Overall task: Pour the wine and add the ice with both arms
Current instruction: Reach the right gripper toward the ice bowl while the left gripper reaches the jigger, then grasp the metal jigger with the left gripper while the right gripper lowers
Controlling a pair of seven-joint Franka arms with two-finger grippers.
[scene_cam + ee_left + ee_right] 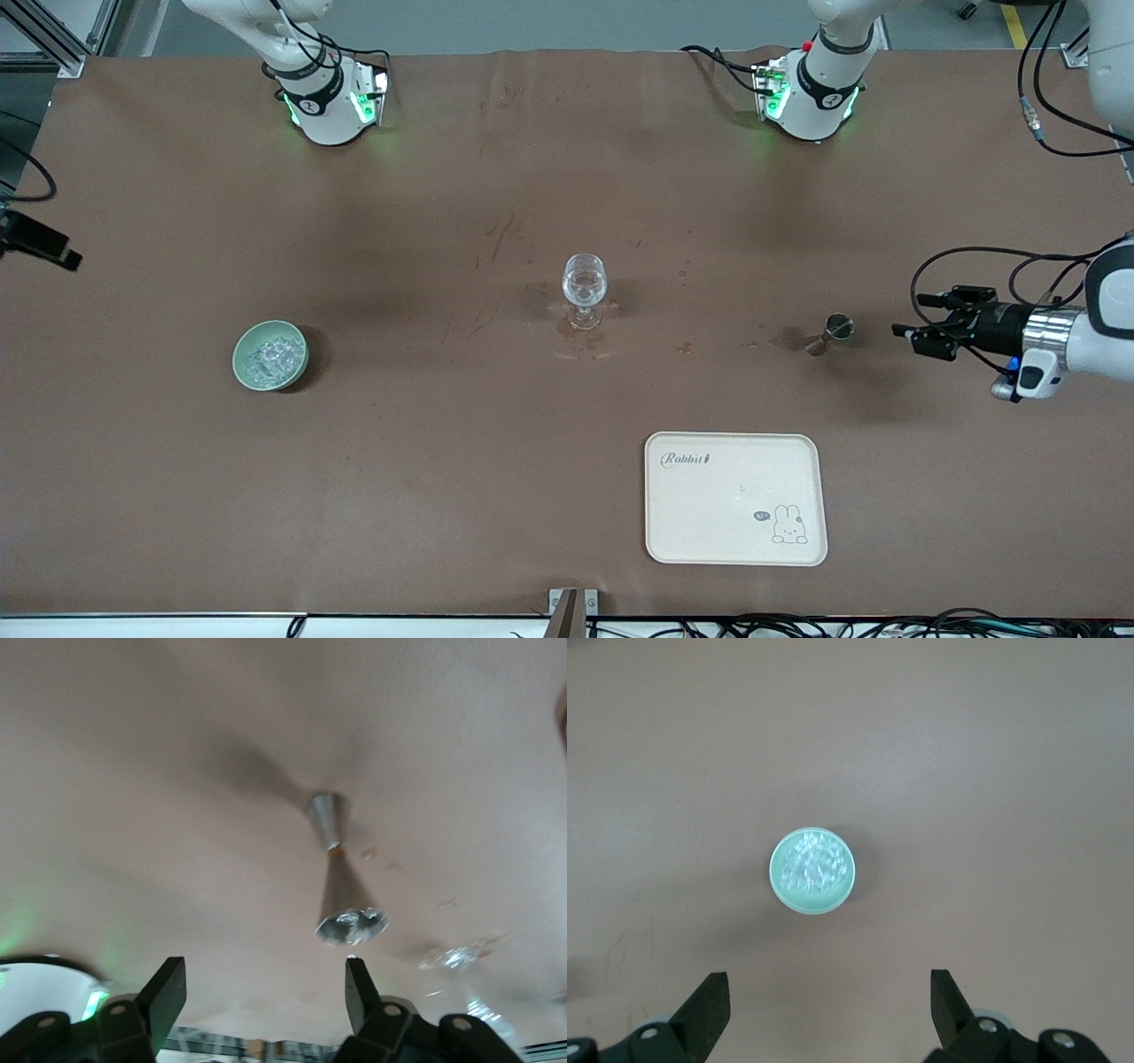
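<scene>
Jaws: both pairs parted with nothing held; left gripper [917, 332] low beside the metal jigger [833, 332], right gripper [828, 1003] high over the pale green bowl [270, 355].

Front view, layout: stemmed glass [585, 288] mid-table, holding clear contents; bowl of ice [268, 357] toward the right arm's end; jigger toward the left arm's end; cream tray [735, 497] nearer the camera than the glass, bare. Brown tablecloth [425, 496] stained around the glass.

Front view, arms: left arm reaching in sideways, gripper level with the jigger and just short of it. Right gripper partly seen at the left edge, and its arm's base.

Left wrist view: jigger [341, 886] standing between the line of the two fingers [168, 992], not yet between them; glass [461, 957] farther off, faint.

Right wrist view: bowl [813, 870] seen straight from above, centred between the fingertips [709, 1003], ice [812, 866] heaped inside.

Step in hand, judged: grasping the jigger for the pour. Best done by sliding forward until the narrow waist sits between the fingers, then closing gently and keeping it upright.

Seen in one view only: jigger's hourglass shape and its alignment with the fingers, in the left wrist view; right gripper's spread and centring over the bowl, in the right wrist view; spacing of all items, in the front view.
</scene>
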